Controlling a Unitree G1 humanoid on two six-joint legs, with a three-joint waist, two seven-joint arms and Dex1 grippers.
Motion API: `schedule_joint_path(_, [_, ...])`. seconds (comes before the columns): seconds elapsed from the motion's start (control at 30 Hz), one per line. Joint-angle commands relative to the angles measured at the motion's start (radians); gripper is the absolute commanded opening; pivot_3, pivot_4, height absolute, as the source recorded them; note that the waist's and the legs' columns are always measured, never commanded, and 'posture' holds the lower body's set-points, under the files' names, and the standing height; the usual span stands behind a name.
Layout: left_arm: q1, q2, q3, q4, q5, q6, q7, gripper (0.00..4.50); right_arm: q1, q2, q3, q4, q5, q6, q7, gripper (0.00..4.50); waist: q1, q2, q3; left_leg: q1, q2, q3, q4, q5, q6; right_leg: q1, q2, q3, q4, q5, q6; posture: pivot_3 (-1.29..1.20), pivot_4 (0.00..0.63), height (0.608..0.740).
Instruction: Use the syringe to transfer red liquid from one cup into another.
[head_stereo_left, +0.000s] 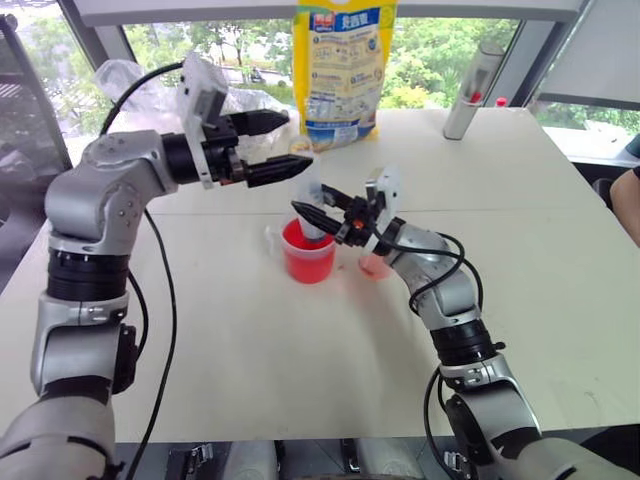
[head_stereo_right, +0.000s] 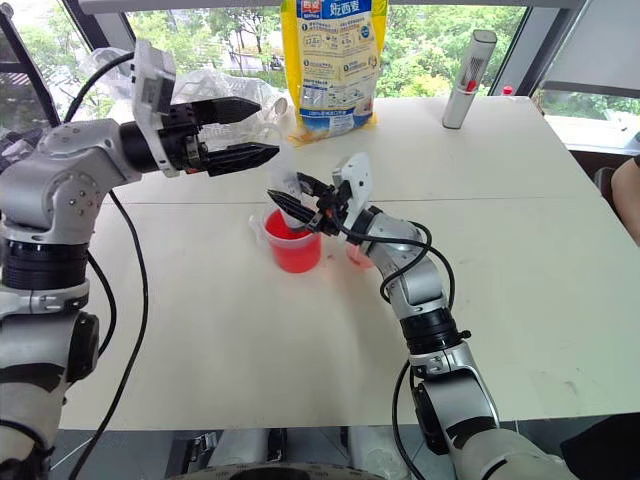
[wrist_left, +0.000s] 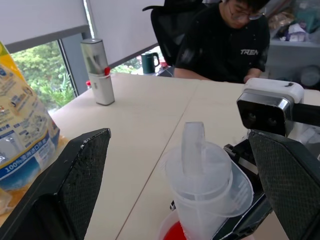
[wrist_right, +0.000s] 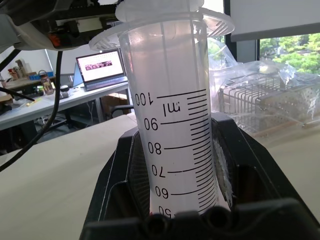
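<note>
The clear syringe (head_stereo_left: 311, 186) stands nearly upright with its lower end inside the wider beaker (head_stereo_left: 308, 252), which holds red liquid (head_stereo_left: 305, 264). My right gripper (head_stereo_left: 315, 204) is shut on the syringe's barrel (wrist_right: 175, 140), below the 100 ml mark. My left gripper (head_stereo_left: 298, 140) is open and level, just up and left of the syringe's top. In the left wrist view the plunger head (wrist_left: 193, 150) rises between its two fingers (wrist_left: 75, 185), touching neither. The smaller pale-pink cup (head_stereo_left: 374, 265) stands right of the beaker, partly hidden by my right wrist.
A yellow bag (head_stereo_left: 345, 65) stands at the table's back middle and a grey metal cylinder (head_stereo_left: 472, 92) at the back right. Crumpled clear plastic (head_stereo_left: 130, 85) lies at the back left. A person (wrist_left: 225, 40) sits at the table's right side.
</note>
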Motion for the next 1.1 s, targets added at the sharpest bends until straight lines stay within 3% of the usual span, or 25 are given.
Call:
schedule_joint_path(0.03, [-0.045,-0.012,0.009,0.006,0.009,-0.028,-0.011,4.50,-0.008,0.002,0.008,-0.041,-0.004,-0.023,0.006,1.36,0.000,0.000,0.000,0.000,0.000,0.000,0.000,0.000,0.000,0.000,0.000,0.000,0.000,0.000,0.000,0.00,0.150,0.740])
schedule_joint_path(0.13, [-0.048,-0.021,0.002,0.016,0.015,-0.021,-0.025,3.71,-0.008,0.002,0.010,-0.042,-0.006,-0.023,0.007,1.36,0.000,0.000,0.000,0.000,0.000,0.000,0.000,0.000,0.000,0.000,0.000,0.000,0.000,0.000,0.000,0.00,0.150,0.740])
schedule_joint_path(0.37, [-0.040,-0.027,0.007,0.011,0.011,-0.002,-0.041,0.03,-0.013,0.002,0.015,-0.040,-0.008,-0.023,0.005,1.36,0.001,0.000,0.000,0.000,0.000,0.000,0.000,0.000,0.000,0.000,0.000,0.000,0.000,0.000,0.000,0.00,0.150,0.740])
schedule_joint_path(1.1, [-0.135,-0.027,0.046,0.052,0.019,-0.011,-0.024,0.03,0.023,0.031,0.045,-0.039,-0.007,0.027,0.017,1.36,0.001,0.000,0.000,0.000,0.000,-0.001,0.000,0.000,0.000,0.000,0.000,0.000,0.000,0.000,0.000,0.00,0.150,0.740])
